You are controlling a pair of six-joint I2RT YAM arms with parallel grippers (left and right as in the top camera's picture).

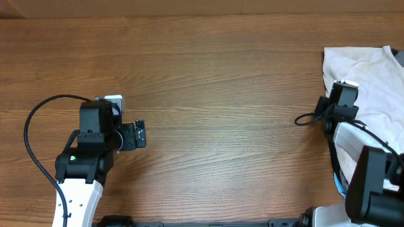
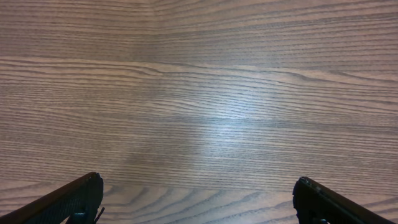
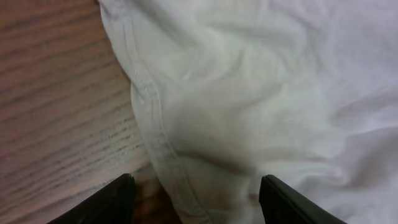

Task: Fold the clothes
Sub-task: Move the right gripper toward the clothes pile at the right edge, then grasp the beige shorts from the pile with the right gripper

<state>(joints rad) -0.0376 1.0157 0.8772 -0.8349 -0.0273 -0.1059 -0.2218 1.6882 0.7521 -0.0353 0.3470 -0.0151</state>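
Jaws of right gripper (image 3: 200,200) stand partly apart over the stitched hem of the shorts (image 3: 261,93), pinching nothing; only the finger ends show. Cloth lies crumpled at far right of the table (image 1: 221,63), cut off by the frame edge and partly hidden under the right arm (image 1: 372,176). Well apart, left gripper (image 2: 199,200) spread wide, empty, over bare wood

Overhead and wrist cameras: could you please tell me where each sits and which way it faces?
Overhead: above the table, looking straight down; left arm and right arm show, shorts far right.
Left wrist: on the left arm, facing bare wood; its fingers show.
Right wrist: over the shorts' hem; its fingers show.
Shared: overhead and right wrist both show the shorts.
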